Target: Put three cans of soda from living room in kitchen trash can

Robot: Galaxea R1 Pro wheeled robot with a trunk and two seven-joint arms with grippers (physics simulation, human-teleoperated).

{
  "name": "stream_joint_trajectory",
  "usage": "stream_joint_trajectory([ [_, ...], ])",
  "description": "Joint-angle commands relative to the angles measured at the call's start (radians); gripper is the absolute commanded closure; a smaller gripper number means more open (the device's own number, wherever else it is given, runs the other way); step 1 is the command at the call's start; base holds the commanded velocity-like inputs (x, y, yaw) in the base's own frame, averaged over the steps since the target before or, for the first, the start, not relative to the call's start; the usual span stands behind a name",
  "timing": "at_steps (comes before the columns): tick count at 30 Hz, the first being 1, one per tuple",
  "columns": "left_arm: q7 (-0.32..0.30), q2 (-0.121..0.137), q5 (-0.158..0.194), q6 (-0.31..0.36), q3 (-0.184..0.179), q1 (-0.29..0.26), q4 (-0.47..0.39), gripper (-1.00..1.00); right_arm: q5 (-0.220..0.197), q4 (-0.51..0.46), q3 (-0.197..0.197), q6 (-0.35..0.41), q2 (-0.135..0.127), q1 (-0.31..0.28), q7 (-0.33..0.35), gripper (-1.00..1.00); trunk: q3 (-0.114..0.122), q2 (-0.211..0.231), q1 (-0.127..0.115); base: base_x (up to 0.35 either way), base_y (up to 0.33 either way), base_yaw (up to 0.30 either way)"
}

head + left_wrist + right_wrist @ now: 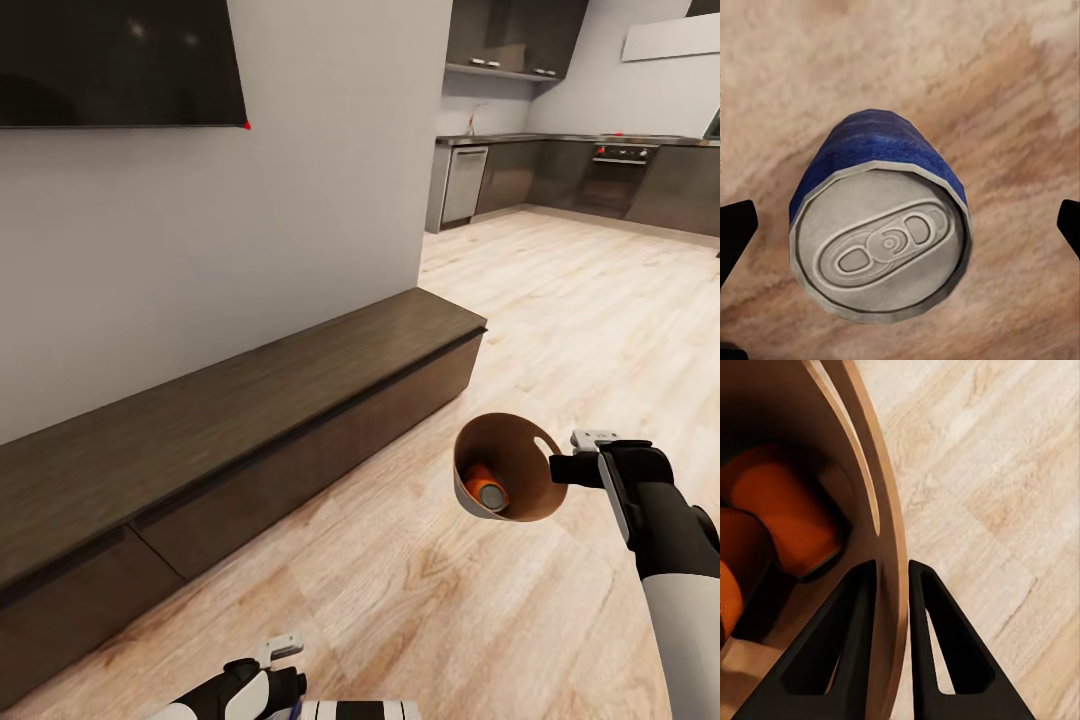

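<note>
- Soda cans are split between the two arms: the dark blue cylindrical can with a grey pull-tab top [880, 240] sits between the black fingers [735, 238] of the left gripper [900, 236], which stand wide apart at either edge of the left wrist view and do not touch it.
- Whether that blue can rests on the light wood floor [1005, 90] or hangs above it, I cannot tell; it is tilted, its top facing the camera.
- Right gripper [892, 637] has its two black fingers [840, 645] drawn together on the thin wall of the small round tapered bin with a tan-brown wood-like inside [889, 510], one finger inside and one outside, just below the handle cut-out.
- Judging by this grip, the bin is carried by its rim so the cans travel inside it.
- Orange cans [780, 510] lie on their sides at the bin's bottom; in the head view one orange can [484, 487] shows through the tilted mouth.
- Bin hangs beside the long low dark-wood cabinet [250, 400], with the dark grey kitchen [560, 170] well apart, ahead.
</note>
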Motion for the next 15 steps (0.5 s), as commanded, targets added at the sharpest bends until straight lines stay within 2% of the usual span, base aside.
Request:
stream_joint_trajectory([
  [1, 0.0, 0.0, 0.0, -0.001, 0.0, 0.0, 0.0, -1.0, -0.015, 0.0, 0.0, 0.001, 0.0, 0.0, 0.004, 1.0, 0.0, 0.0, 0.0, 0.0, 0.0, 0.0],
  [6, 0.0, 0.0, 0.0, -0.004, 0.0, 0.0, 0.0, -1.0, -0.015, -0.001, 0.0, 0.001, 0.0, 0.0, 0.004, 1.0, 0.0, 0.0, 0.0, 0.0, 0.0, 0.0],
  [15, 0.0, 0.001, 0.0, -0.005, 0.0, 0.0, 0.0, -1.0, -0.015, -0.002, 0.0, 0.001, -0.001, 0.0, 0.004, 1.0, -0.035, -0.002, 0.004, 0.0, 0.0, 0.0],
])
